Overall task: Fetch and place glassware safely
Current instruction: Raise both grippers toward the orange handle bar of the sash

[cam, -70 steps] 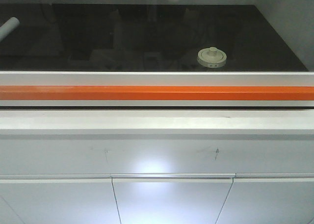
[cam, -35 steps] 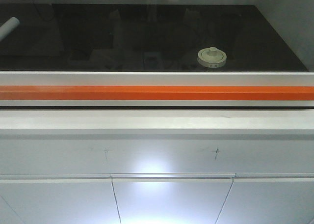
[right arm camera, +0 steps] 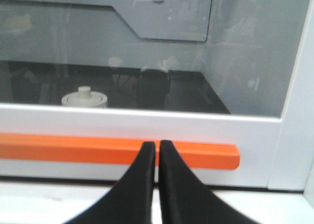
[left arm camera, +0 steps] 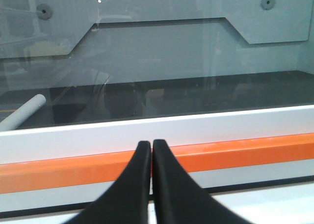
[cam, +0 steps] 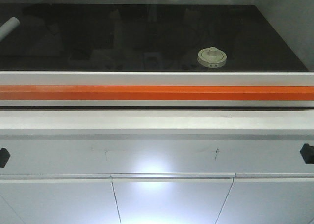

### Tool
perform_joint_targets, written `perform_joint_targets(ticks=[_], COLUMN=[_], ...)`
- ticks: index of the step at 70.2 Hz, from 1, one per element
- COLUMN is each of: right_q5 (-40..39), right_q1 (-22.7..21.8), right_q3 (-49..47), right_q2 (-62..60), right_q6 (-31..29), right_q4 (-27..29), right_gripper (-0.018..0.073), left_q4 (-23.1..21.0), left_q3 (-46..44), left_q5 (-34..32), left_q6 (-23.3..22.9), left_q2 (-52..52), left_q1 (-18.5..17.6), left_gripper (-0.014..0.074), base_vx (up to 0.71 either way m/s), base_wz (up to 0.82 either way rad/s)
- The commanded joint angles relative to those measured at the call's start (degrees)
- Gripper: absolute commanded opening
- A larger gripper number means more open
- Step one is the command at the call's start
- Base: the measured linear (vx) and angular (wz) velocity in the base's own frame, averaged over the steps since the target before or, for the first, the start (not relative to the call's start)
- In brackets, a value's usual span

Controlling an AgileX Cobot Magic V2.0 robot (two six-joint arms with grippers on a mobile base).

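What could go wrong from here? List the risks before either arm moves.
1. The jar stands behind the glass sash, which looks lowered; reaching straight in would likely strike the pane.
2. The left gripper and right gripper are shut before the orange bar; an uneven lift could jam the sash.
3. Gripping the jar's lid knob might lift only the lid.

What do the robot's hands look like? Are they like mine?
Not like yours. The left gripper and the right gripper look the same: each has just two smooth black fingers, wide at the bottom and curving up to thin tips, a bit like a bird's beak. No cables, stickers or writing show on them.
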Motion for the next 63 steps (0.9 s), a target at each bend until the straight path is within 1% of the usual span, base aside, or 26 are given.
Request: perform_joint_targets(ticks=[1,12,35,46,63], right_q5=[-9.85,-20.08,-38.1,-41.85,-41.88], right_q1=[-0.21,-0.21,-0.21,-0.21,-0.21], right_q3=[0.11,0.36,0.36,0.01,-5.02], right_q2=[3.65,13.59,32.16,38.25,44.34], right_q6=[-0.42,-0.28,-0.14,-0.69,-1.04], right_q4=[-0.84,-4.12,-4.32,-4.32,-5.09], right_gripper=[-0.0001,-0.0001,-0.0001,-0.0001,-0.0001], left_q4=[-0.42,-0.42,-0.42,-0.42,-0.42], left_q3=[-0.52,-0.52,-0.52,-0.52,-0.52], left_q5=[-6.66,-7.89,-8.35,-8.35,-8.42], left_q6=[-0.44,-0.44,-0.44,-0.44,-0.44], left_q2=[-0.18,-0.18,-0.18,-0.18,-0.18], left_q1=[-0.13,-0.13,-0.13,-0.13,-0.13], left_gripper=[-0.0007,-0.0007,-0.0007,-0.0007,-0.0007], base_vx=[0.0,0.0,0.0,0.0,0.0], base_wz=[0.0,0.0,0.0,0.0,0.0])
